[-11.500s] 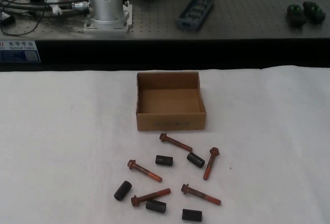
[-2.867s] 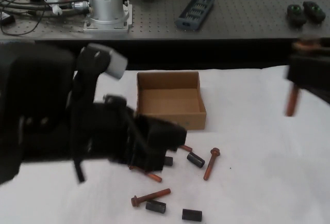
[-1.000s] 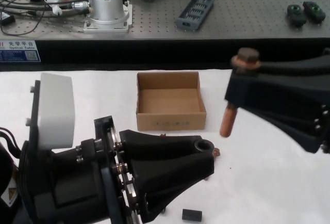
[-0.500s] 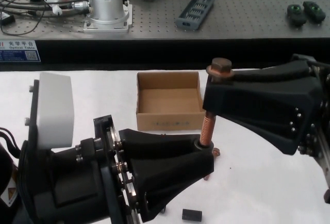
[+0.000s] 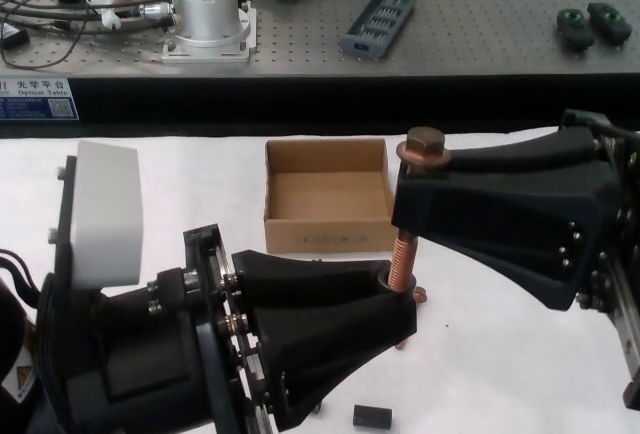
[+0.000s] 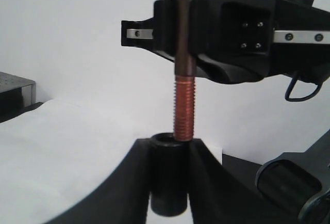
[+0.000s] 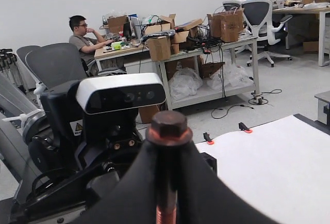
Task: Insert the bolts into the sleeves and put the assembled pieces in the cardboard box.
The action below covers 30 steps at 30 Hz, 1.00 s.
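Left gripper (image 6: 167,154): jaws pinched on a black sleeve (image 6: 167,182), held upright with its mouth open upward. Right gripper (image 5: 408,209): jaws clamped on a bolt (image 6: 184,105), vertical, gripped just below the hex head. The copper threaded tip sits at the sleeve mouth, close to one side of the rim. The shank above the threads is dark. The pair hangs over the white cloth (image 5: 500,374), just in front of the cardboard box (image 5: 330,237). One loose sleeve (image 5: 371,416) lies nearer.

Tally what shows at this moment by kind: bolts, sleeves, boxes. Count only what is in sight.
Bolts: 2 (held bolt, loose bolt)
Sleeves: 2 (held sleeve, loose sleeve)
Cardboard box: 1
Total: 5; more may be hidden.
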{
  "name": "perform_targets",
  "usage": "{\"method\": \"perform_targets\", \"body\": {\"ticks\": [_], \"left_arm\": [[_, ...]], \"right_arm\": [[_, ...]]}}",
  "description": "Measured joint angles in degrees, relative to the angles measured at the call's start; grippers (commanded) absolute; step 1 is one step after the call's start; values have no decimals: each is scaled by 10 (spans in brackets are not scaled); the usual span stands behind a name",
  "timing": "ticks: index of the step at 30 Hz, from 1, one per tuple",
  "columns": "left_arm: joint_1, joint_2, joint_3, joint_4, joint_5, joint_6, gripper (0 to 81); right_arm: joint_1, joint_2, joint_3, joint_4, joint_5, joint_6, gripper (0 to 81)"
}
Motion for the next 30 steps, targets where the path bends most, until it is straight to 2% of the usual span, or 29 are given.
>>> {"method": "perform_targets", "body": {"ticks": [23, 29, 30], "left_arm": [[0, 0, 0, -9, 17, -1, 6], [-1, 0, 0, -45, 8, -2, 6], [-1, 0, 1, -53, 4, -3, 6]], "right_arm": [[1, 0, 0, 6, 16, -11, 32], [1, 0, -1, 57, -14, -14, 9], [1, 0, -1, 58, -14, -15, 50]]}}
